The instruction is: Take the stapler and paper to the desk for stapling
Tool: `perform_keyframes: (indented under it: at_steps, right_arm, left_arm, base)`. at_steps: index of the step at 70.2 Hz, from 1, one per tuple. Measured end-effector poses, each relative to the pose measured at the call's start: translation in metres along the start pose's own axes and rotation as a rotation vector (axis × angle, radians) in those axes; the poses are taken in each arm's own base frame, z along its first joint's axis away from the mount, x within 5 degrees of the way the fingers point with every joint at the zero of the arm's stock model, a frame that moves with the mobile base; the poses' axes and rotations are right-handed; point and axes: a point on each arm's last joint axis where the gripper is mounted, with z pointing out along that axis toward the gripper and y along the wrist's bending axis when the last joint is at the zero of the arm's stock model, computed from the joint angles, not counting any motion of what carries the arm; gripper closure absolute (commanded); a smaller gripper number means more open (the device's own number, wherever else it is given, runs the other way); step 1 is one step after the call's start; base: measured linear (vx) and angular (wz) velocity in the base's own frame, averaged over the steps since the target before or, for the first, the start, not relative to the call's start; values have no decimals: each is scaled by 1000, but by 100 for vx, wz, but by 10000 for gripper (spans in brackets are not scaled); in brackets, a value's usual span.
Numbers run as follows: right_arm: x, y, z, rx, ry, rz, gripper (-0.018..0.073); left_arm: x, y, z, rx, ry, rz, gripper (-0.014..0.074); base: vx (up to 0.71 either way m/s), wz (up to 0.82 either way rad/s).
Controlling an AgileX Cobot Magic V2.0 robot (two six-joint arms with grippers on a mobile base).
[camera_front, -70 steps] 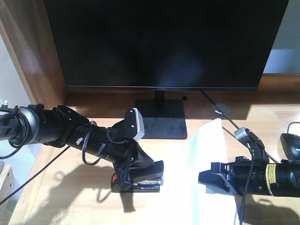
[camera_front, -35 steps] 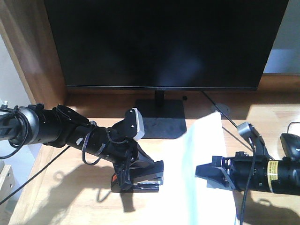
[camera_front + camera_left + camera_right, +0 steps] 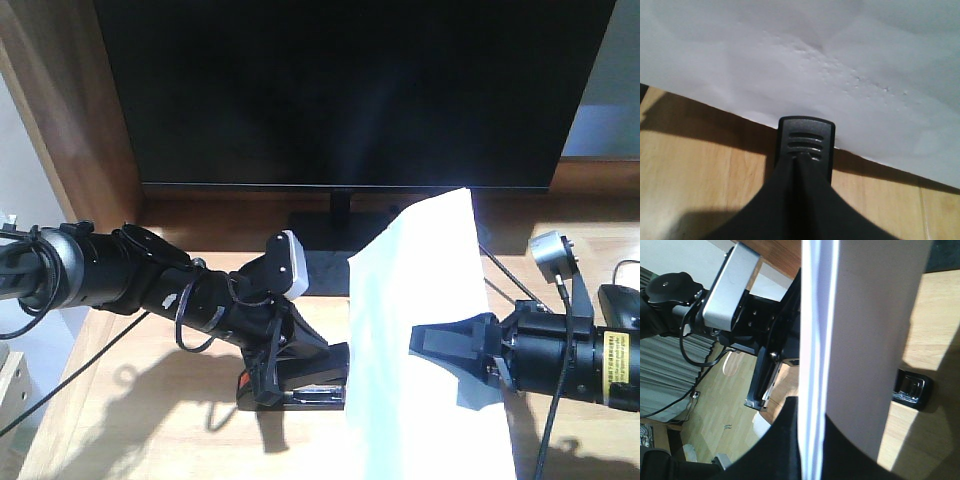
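Observation:
The black stapler (image 3: 305,392) sits low over the light wood desk (image 3: 150,430), its orange-red patch at the left end. My left gripper (image 3: 298,368) is shut on it from above. In the left wrist view the stapler's ribbed black end (image 3: 806,132) pokes out past the closed fingers (image 3: 790,200), close to the paper's edge. The white paper (image 3: 415,300) stands tilted nearly upright, its left edge beside the stapler. My right gripper (image 3: 455,350) is shut on its right side. In the right wrist view the paper (image 3: 865,315) runs edge-on between the dark fingers (image 3: 785,440).
A large black monitor (image 3: 350,90) on a flat black stand (image 3: 330,268) fills the back of the desk. A black mouse (image 3: 622,305) lies at the far right. A dark-brown wooden panel (image 3: 70,110) rises at the left. The desk's left edge drops to the floor.
The right gripper has lifted the paper, tilted it upright and carried it left until its edge reaches the stapler. The left arm and the stapler have stayed still.

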Motion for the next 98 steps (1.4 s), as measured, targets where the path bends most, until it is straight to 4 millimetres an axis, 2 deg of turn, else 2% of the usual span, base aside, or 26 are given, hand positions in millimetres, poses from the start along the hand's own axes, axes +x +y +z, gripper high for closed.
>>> perform_keyframes:
  at_steps: [11,29,50,75,98]
  right_arm:
    - [1,-7,2,30,9,19,562]
    - [6,-33,13,121,56,89,562]
    - [16,-56,24,139,127,117,562]
    - [25,-72,32,149,170,176,562]
    - [16,-77,37,138,45,266,562]
  left_arm:
    - [0,0,0,0,0,0,603]
    - [0,0,0,0,0,0,603]
    - [0,0,0,0,0,0,603]
    - [0,0,0,0,0,0,603]
    - [0,0,0,0,0,0,603]
  base:
    - [0,0]
    - [0,0]
    - [0,0]
    - [0,0]
    - [0,0]
